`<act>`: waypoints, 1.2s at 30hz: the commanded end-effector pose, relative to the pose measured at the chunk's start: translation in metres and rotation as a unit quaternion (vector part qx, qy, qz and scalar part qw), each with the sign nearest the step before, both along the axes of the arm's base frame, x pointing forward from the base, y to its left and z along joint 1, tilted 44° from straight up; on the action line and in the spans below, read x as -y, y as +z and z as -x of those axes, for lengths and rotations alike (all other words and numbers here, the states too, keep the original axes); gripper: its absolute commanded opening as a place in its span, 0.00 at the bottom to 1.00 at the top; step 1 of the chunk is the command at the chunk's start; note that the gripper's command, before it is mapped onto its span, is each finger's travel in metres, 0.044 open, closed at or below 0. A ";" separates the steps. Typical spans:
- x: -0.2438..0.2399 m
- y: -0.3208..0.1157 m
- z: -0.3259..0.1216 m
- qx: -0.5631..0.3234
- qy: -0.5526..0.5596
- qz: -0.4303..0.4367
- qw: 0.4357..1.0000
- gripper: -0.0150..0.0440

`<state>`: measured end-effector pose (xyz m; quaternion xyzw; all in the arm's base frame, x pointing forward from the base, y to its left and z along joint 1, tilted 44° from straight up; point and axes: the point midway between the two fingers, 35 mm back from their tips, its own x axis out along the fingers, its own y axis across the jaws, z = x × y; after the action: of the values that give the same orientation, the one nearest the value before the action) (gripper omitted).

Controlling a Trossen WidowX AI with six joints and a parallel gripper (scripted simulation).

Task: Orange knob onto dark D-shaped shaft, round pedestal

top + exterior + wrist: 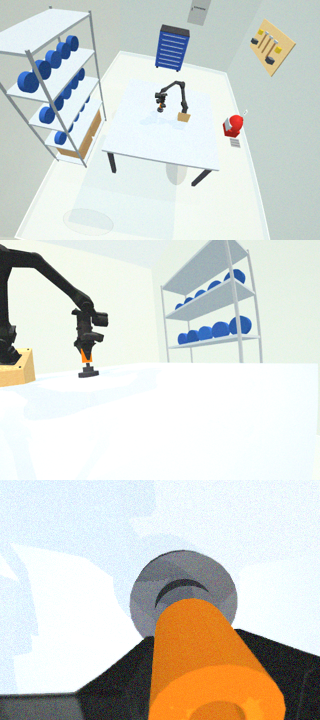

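Observation:
The orange knob (84, 358) (197, 640) is held roughly upright in my gripper (88, 358), which is shut on it. The round dark pedestal (160, 110) (88, 374) (220, 575) stands on the table below, with a narrower step on top. A short length of the dark shaft (87, 364) shows between the knob's lower end and that step. The knob is over the shaft, its lower end at about the height of the shaft's top. Whether the tip is inside the hole cannot be told. In the wrist view the knob hides the shaft; the flat sides are not visible.
The arm's wooden base block (183, 117) (15, 374) stands on the white table (160, 144) (193, 420) beside the pedestal. A shelf rack (74, 68) (236, 309) with blue discs and a blue drawer cabinet (171, 49) stand off the table.

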<state>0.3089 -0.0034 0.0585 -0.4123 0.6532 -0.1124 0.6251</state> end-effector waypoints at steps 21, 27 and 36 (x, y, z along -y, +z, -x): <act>0.001 -0.001 -0.001 -0.068 0.075 0.013 0.995 0.25; -0.001 0.001 -0.002 -0.068 0.075 0.013 0.995 0.25; -0.001 0.001 -0.002 -0.135 0.146 0.025 0.980 0.25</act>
<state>0.3105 -0.0026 0.0597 -0.5046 0.6619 -0.0092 0.5543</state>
